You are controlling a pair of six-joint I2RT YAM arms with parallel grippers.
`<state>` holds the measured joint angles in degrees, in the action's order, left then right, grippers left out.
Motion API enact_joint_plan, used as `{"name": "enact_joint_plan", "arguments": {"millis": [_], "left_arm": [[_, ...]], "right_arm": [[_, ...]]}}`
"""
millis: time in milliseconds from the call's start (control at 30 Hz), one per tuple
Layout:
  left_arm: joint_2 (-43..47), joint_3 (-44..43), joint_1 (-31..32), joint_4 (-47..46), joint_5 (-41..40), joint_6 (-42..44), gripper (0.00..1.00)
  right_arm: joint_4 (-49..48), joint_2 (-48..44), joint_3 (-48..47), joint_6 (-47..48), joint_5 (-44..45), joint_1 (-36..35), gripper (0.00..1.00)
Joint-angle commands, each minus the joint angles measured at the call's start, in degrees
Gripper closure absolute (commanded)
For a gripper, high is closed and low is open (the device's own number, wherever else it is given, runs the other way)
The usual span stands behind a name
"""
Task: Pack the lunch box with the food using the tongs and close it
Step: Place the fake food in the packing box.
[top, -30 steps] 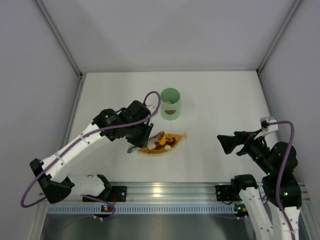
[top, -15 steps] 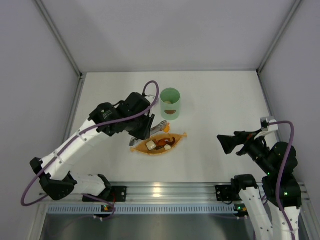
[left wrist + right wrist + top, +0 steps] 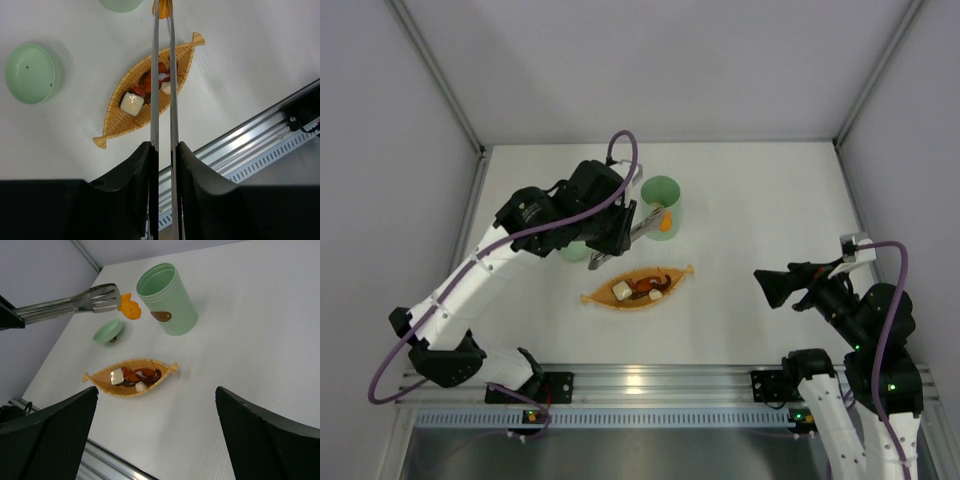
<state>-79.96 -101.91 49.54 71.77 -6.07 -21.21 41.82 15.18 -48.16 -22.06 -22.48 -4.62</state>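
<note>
My left gripper [image 3: 165, 147] is shut on the slim metal tongs [image 3: 162, 75], whose tips pinch an orange piece of food [image 3: 130, 307]. That piece hangs beside the rim of the lunch box [image 3: 167, 300], a mint-green cylinder standing upright and uncovered. Its round lid [image 3: 108, 332] lies on the table to the left. More food [image 3: 117, 376], white, orange and dark red-brown, sits in the leaf-shaped tray [image 3: 100, 377]. From above, the tongs [image 3: 638, 228] reach from the left gripper [image 3: 608, 240] toward the lunch box [image 3: 661, 200]. My right gripper [image 3: 772, 288] is open, far right of the tray.
The aluminium rail [image 3: 650, 380] runs along the near table edge. Grey walls enclose the table at the back and both sides. The lid [image 3: 32, 73] lies left of the tray [image 3: 117, 132].
The left arm rose from the tray with the orange piece in the tongs and swung back toward the lunch box, uncovering the lid. The right arm stayed still.
</note>
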Motion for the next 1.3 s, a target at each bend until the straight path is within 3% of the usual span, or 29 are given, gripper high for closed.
{"name": "enact_joint_plan", "arguments": {"millis": [0, 267, 600, 1267], "left_arm": [[-1.5, -5.7, 0.1, -1.1, -2.7, -0.7, 0.98], [-5.9, -12.5, -0.4, -2.2, -7.8, -0.6, 0.97], [-8.6, -12.1, -3.0, -5.8, -10.1, 0.6, 0.97], [-12.4, -9.9, -6.6, -10.2, -5.4, 3.4, 0.88]], "right_arm": [[0.3, 1.0, -2.6, 0.6, -0.8, 0.8, 0.0], [0.4, 0.7, -2.3, 0.7, -0.8, 0.9, 0.01], [0.3, 0.2, -1.5, 0.7, -0.9, 0.8, 0.0], [1.1, -0.5, -1.1, 1.5, 0.8, 0.4, 0.01]]}}
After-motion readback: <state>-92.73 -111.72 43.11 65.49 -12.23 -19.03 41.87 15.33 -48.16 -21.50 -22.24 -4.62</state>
